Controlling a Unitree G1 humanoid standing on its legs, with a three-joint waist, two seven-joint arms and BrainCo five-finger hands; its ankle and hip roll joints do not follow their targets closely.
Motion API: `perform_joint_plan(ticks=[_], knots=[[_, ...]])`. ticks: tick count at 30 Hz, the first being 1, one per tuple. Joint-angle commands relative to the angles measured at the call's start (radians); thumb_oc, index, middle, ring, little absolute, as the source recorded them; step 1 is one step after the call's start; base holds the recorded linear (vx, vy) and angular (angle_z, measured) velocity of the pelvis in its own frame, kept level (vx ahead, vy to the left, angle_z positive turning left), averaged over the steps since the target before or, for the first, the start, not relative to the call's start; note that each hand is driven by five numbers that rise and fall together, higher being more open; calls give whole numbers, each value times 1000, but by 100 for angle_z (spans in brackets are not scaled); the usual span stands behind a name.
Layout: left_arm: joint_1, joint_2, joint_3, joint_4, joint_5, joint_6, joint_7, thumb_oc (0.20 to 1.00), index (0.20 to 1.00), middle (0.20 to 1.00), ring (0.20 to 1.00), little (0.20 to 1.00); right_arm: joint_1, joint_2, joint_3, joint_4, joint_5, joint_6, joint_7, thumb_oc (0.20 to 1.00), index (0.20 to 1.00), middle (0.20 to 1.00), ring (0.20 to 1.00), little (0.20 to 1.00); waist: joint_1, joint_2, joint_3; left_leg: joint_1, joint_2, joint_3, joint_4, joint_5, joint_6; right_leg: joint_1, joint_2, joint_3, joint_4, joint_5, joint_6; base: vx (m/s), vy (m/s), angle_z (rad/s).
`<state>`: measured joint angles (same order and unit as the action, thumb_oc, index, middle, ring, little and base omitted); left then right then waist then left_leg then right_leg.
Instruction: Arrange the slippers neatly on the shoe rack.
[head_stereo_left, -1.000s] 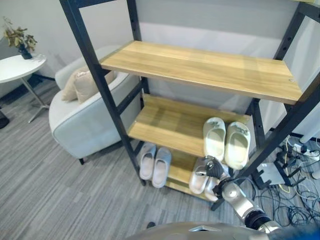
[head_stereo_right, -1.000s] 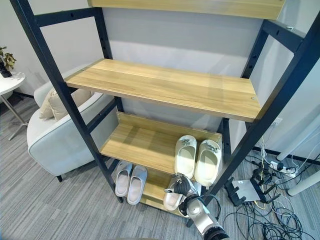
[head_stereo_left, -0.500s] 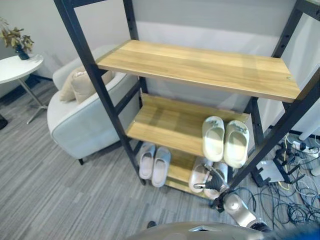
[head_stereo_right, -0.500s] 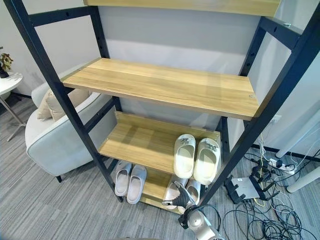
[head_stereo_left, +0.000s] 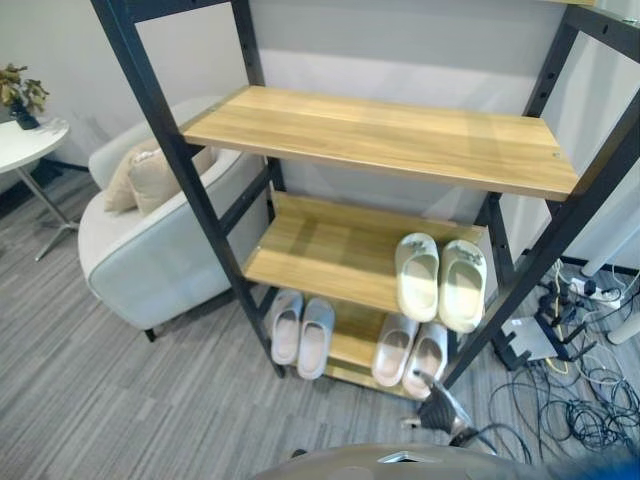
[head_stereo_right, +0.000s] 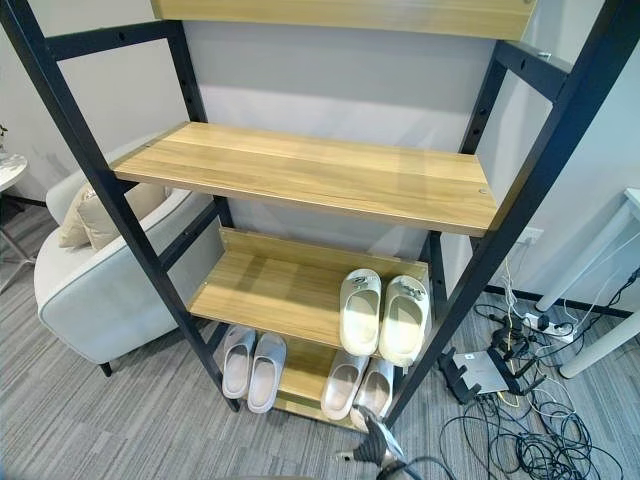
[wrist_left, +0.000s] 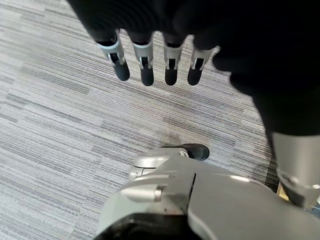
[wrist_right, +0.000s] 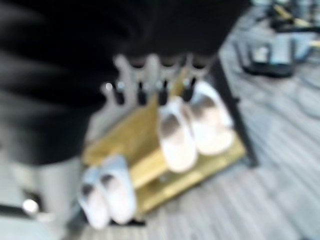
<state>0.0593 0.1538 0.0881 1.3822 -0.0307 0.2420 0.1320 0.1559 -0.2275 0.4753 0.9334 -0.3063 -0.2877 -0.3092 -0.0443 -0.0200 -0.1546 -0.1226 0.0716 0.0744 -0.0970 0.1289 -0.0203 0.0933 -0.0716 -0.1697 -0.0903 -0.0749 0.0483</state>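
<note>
Looks basically done to me: three pairs sit on the shoe rack (head_stereo_left: 330, 260), the beige slippers (head_stereo_left: 411, 351) on the middle shelf. My right hand (head_stereo_left: 440, 410) hangs just in front of them, fingers (wrist_right: 150, 92) straight and holding nothing; left hand (wrist_left: 155, 60) is relaxed over the floor.

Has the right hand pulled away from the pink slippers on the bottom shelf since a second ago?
Yes. The right hand was on the pink slippers under the middle shelf; it now sits in front of the rack's bottom shelf, over the carpet, with open fingers clear of them.
</note>
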Motion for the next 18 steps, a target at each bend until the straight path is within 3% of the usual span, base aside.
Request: perform_joint_plan(ticks=[1, 6, 13, 18], knots=[[-57, -61, 11, 110, -23, -4, 2, 1000, 1000, 1000, 1000, 1000, -4, 62, -14, 69, 61, -71, 12, 1000, 1000, 1000, 1000, 1000, 20, 20, 12, 77, -9, 41, 10, -82, 43, -74, -2, 49, 4, 63, 23, 0, 0, 0], [-63, -61, 15, 114, -30, -22, 0, 1000, 1000, 1000, 1000, 1000, -7, 89, -54, 179, 109, -79, 45, 1000, 1000, 1000, 1000, 1000, 16, 22, 13, 81, -8, 44, 10, -82, 42, -74, 0, 54, 6, 64, 22, -15, 5, -2], [-20, -132, 0, 70, -59, -28, -127, 1000, 1000, 1000, 1000, 1000, -37, 87, -387, 517, 362, 4, 179, 1000, 1000, 1000, 1000, 1000, -6, 43, 15, 92, -7, 61, 10, -90, 45, -78, 3, 73, 8, 72, 24, -20, 18, -2], [-23, -160, -33, 87, -58, -24, -125, 1000, 1000, 1000, 1000, 1000, -37, 54, -480, 566, 402, 59, 212, 1000, 1000, 1000, 1000, 1000, -24, 57, 18, 98, -5, 72, 10, -94, 46, -82, 3, 87, 9, 74, 23, -8, 15, -17]])
